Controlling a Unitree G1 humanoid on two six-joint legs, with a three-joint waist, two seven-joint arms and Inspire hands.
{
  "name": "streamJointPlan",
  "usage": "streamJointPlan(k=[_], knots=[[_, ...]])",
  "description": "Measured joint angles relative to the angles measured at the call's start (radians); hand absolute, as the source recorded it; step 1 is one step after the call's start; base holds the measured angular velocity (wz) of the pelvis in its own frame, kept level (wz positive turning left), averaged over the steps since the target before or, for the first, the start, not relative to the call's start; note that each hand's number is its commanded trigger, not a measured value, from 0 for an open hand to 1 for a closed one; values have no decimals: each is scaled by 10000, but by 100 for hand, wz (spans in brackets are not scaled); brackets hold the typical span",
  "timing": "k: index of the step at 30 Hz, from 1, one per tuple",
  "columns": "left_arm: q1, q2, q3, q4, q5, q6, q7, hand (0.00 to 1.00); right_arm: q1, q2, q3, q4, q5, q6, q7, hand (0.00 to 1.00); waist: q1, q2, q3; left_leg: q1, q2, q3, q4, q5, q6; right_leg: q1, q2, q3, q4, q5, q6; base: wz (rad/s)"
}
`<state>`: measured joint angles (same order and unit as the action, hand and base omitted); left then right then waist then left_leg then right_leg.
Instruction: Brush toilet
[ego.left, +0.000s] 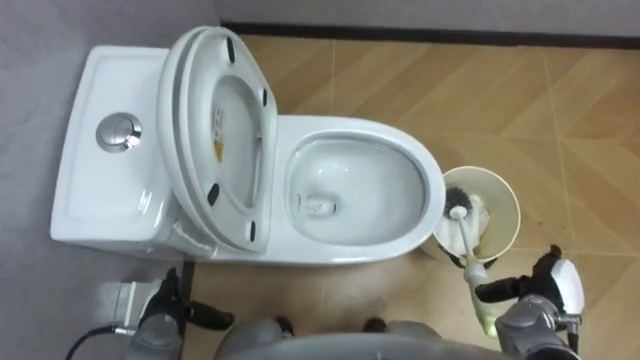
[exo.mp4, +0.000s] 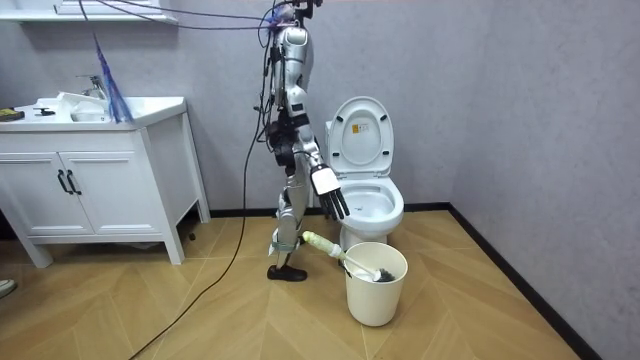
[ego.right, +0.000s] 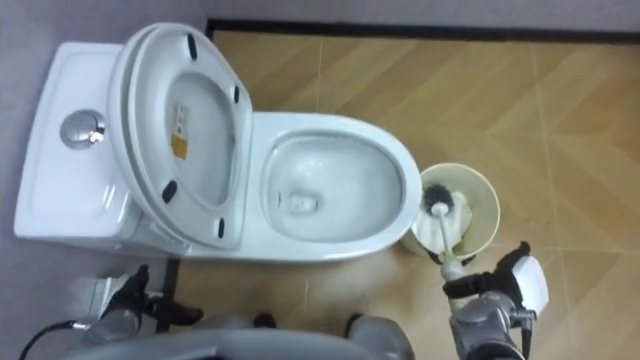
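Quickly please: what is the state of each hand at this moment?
Left hand: open, holding nothing.
Right hand: open, near the white-handled toilet brush standing in the round cream bucket, not gripping it.

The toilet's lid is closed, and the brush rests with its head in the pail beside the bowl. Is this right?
Not quite: the lid is not closed but raised, and the bowl is open, as the left eye view shows. The rest holds: the brush does rest with its head in the pail beside the bowl.
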<state>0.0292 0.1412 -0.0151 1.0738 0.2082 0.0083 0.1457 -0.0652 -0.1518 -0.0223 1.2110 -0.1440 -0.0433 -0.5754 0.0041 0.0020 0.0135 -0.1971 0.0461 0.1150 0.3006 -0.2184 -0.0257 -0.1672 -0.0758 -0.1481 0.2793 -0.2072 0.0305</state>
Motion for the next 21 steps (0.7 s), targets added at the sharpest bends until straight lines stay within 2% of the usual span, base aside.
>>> streamJointPlan(k=[2,6,9,10,13,16,19,21], knots=[[-415,5,-90,89,-14,-107,24,0,-369,-87,4,134,237,-7,-5,0,-19,125,81,-827,9,-149,478,0,0,-725,-62,-195,413,-9,-7,15],[-829,5,-242,196,-277,-173,210,0,-950,-149,8,841,792,-77,38,0,17,194,122,-1843,-8,-344,1027,-3,5,-1699,-180,-409,1089,-52,-35,15],[-1145,39,-702,311,-973,-159,283,0,-1355,-249,29,1112,1489,6,219,0,38,188,205,-2662,-47,-346,1639,-141,244,-2534,-325,-476,1810,-261,-86,8],[-1313,34,-869,340,-1191,-156,284,0,-1493,-324,146,1174,1777,21,311,0,29,214,289,-2965,-60,-344,1908,-167,286,-2811,-396,-504,2084,-308,-88,9],[-1695,-49,-884,308,-1288,-136,276,0,-1676,-505,211,1177,1970,119,604,0,28,163,356,-3886,-223,-312,2453,-228,427,-3861,-719,-468,3093,-618,-77,15],[-1811,-40,-1066,-328,-1458,-116,288,0,-1823,-583,458,1152,2362,234,768,0,39,130,355,-4764,-248,-283,2991,-224,514,-4840,-971,-440,3816,-778,-111,9],[-1795,-30,-1415,-1173,-1984,-122,363,0,-2008,-787,765,1178,2966,232,935,0,47,138,352,-5609,-283,-261,3500,-208,544,-5734,-1078,-352,4441,-846,-155,5],[-1917,-42,-1577,-1348,-1995,-145,379,0,-2069,-946,799,1220,3209,230,986,0,13,139,351,-5963,-408,-352,3791,-215,551,-6093,-1158,-340,4821,-956,-175,15]])
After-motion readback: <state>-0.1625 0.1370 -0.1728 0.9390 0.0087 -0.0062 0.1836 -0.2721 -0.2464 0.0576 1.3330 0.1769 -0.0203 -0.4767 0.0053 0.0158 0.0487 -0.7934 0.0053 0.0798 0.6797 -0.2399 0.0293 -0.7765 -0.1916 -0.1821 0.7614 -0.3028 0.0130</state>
